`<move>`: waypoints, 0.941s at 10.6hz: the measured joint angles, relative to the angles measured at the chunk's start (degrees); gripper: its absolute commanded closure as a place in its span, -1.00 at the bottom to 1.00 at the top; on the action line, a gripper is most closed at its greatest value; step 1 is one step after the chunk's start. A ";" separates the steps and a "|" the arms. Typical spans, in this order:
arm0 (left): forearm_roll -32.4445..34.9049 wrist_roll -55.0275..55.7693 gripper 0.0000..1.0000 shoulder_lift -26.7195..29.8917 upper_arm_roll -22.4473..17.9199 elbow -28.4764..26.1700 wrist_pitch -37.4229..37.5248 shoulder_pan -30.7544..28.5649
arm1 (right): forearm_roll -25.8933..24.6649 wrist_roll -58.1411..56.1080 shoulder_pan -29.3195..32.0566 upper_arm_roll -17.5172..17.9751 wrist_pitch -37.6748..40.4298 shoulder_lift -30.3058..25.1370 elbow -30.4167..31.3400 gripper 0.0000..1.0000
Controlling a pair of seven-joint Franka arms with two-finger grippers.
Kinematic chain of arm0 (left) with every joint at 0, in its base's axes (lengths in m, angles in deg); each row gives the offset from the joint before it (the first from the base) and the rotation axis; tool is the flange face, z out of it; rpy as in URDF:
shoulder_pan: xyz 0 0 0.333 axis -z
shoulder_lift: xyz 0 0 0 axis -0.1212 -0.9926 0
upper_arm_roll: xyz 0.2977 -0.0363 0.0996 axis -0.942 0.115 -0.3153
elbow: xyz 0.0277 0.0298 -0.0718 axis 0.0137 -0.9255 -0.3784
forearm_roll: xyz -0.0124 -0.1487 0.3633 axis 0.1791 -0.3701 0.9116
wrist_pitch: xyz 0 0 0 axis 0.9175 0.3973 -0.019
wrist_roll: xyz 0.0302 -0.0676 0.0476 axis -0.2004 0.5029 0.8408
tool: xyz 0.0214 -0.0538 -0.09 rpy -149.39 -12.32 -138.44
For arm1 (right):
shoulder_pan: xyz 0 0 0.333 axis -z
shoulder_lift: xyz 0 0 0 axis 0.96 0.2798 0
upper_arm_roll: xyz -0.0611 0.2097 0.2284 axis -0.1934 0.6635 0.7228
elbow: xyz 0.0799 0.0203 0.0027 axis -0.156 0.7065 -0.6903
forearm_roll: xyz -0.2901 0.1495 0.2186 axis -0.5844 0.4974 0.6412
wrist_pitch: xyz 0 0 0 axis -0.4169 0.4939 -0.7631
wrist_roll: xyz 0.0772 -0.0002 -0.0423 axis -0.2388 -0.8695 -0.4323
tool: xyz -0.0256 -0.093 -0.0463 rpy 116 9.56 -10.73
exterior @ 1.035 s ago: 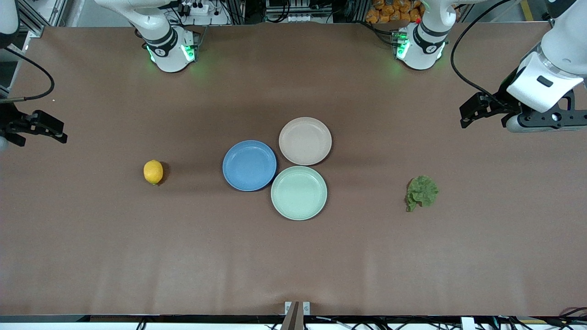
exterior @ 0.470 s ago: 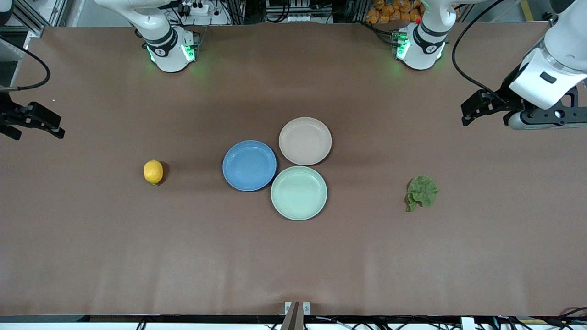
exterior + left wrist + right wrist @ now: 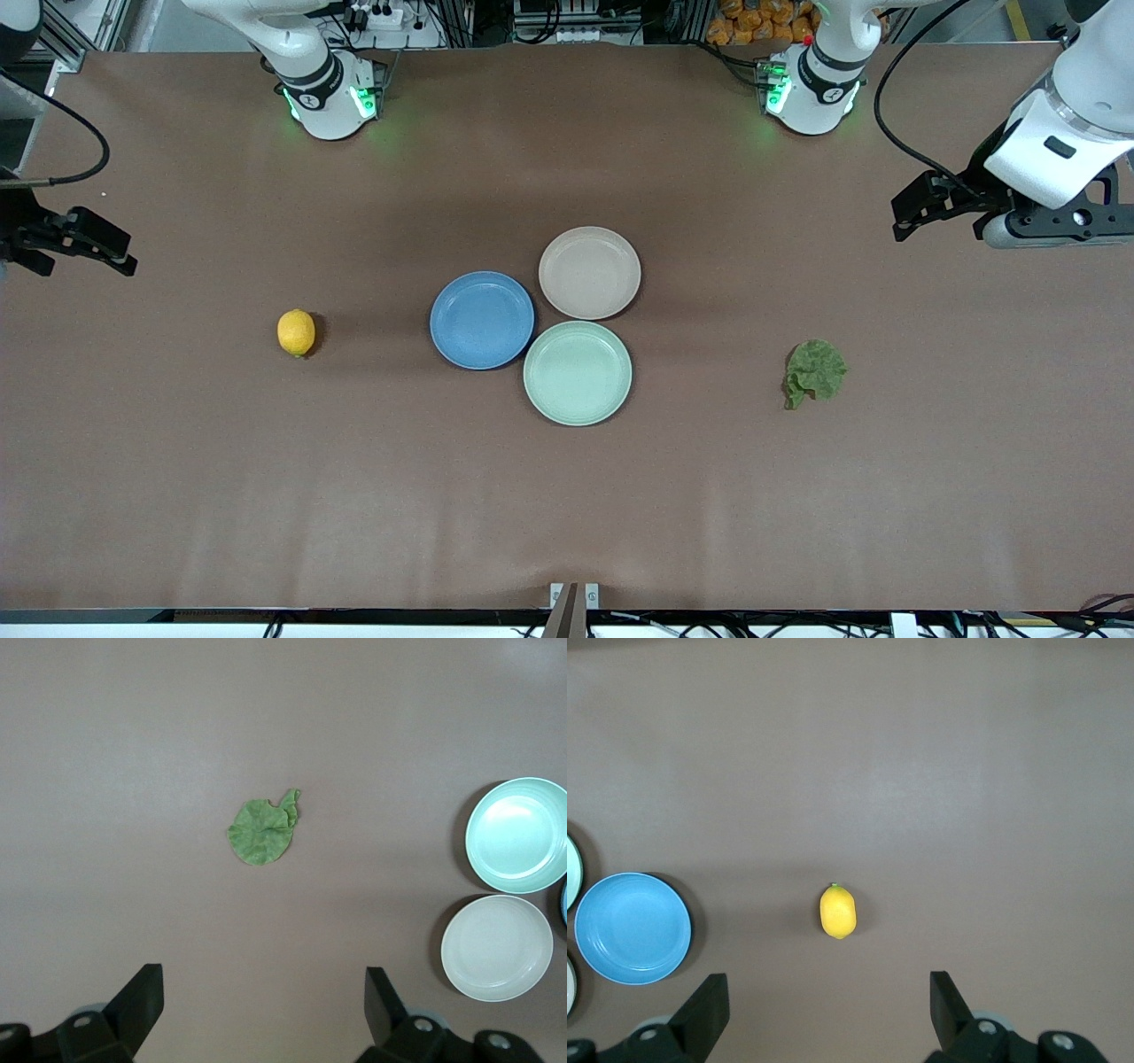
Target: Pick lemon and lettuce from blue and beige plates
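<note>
The yellow lemon [image 3: 296, 332] lies on the bare brown table toward the right arm's end, apart from the empty blue plate [image 3: 482, 320]. The green lettuce leaf [image 3: 815, 373] lies on the table toward the left arm's end, apart from the empty beige plate [image 3: 589, 272]. My right gripper [image 3: 108, 251] is open and empty, up in the air at the table's end; its wrist view shows the lemon [image 3: 838, 912] and blue plate [image 3: 632, 927] below the gripper [image 3: 827, 985]. My left gripper [image 3: 905, 218] is open and empty, high over the table; its wrist view shows the lettuce [image 3: 262, 828], the beige plate [image 3: 496, 947] and the gripper [image 3: 262, 981].
An empty pale green plate [image 3: 577, 372] touches the blue and beige plates, nearer the front camera; it also shows in the left wrist view [image 3: 518, 835]. The arm bases [image 3: 330, 93] [image 3: 811, 89] stand along the table's back edge.
The right gripper has shifted slightly at the table's end and back. The left gripper has stayed in place. Lemon, lettuce and plates have not moved.
</note>
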 measured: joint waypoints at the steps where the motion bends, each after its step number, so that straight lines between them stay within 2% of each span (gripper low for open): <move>1: 0.00 -0.21 -1.00 0.01 0.01 0.00 0.01 0.00 | 0.00 0.10 -0.02 0.03 0.53 0.43 0.00 -1.00; 5: 0.00 -0.43 -1.00 0.03 0.02 0.00 0.09 0.00 | 0.03 0.46 -0.13 0.40 5.13 0.80 0.00 -1.00; 10: 0.00 -0.46 -1.00 0.03 0.07 0.00 0.10 0.05 | 0.03 0.50 -0.23 0.74 5.36 0.80 -0.05 -1.00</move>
